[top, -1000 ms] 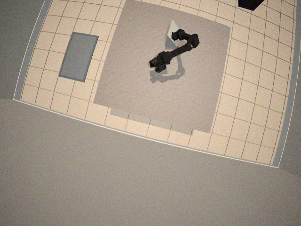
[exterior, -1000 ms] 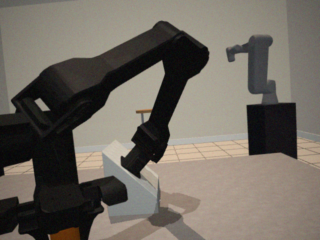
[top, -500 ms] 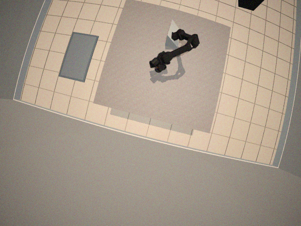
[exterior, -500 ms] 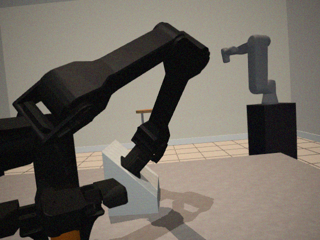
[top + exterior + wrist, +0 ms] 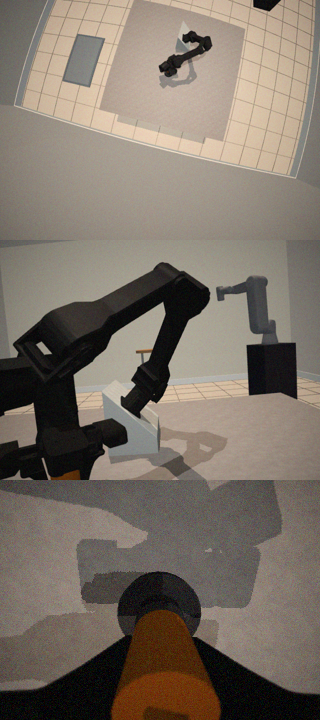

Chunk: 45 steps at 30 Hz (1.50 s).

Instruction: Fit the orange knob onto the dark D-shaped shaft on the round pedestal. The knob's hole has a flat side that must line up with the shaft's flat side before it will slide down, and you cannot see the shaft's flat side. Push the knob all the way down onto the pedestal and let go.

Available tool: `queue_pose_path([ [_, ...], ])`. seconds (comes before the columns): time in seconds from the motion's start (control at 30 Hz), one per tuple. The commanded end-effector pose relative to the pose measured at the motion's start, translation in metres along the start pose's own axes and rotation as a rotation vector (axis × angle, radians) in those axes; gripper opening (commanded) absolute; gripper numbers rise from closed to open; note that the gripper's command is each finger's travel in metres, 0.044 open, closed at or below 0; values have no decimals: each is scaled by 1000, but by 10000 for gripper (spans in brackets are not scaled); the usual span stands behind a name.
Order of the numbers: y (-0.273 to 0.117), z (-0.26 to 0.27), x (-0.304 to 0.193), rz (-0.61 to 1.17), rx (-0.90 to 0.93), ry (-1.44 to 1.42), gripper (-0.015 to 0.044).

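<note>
The orange knob (image 5: 162, 655) (image 5: 66, 475) is held between the two dark fingers of my gripper (image 5: 161, 642), which is shut on it. A dark mark shows on the knob's near face in the wrist view. The round dark pedestal (image 5: 145, 587) lies beyond the knob's far end, which overlaps the disc in that view. A darker arc shows around that far end. The shaft and its flat side are hidden behind the knob, and I cannot tell whether the knob is on the shaft or how far down. In the top view the gripper end is small and dark, with no orange in sight.
A pale wedge-shaped block (image 5: 130, 433) (image 5: 182, 45) stands beside the arm's upright part on the grey-brown table top (image 5: 144, 90) (image 5: 258, 426). Arm shadows cross the surface. Another grey robot arm (image 5: 258, 307) stands on a black block (image 5: 271, 369) in the background.
</note>
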State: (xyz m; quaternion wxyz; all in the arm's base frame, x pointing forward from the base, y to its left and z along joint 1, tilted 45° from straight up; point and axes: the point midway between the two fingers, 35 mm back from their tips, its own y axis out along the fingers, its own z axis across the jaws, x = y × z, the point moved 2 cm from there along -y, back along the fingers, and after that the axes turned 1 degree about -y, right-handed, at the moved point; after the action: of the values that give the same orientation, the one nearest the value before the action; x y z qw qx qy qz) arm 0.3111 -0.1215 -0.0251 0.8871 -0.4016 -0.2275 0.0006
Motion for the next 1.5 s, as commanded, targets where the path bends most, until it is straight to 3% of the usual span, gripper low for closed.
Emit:
queue_pose_path([
  [0.0, 0, 0, 0, -1, 1, 17, 0],
  [1.47, 2, 0, -1, -1, 1, 5, 0],
])
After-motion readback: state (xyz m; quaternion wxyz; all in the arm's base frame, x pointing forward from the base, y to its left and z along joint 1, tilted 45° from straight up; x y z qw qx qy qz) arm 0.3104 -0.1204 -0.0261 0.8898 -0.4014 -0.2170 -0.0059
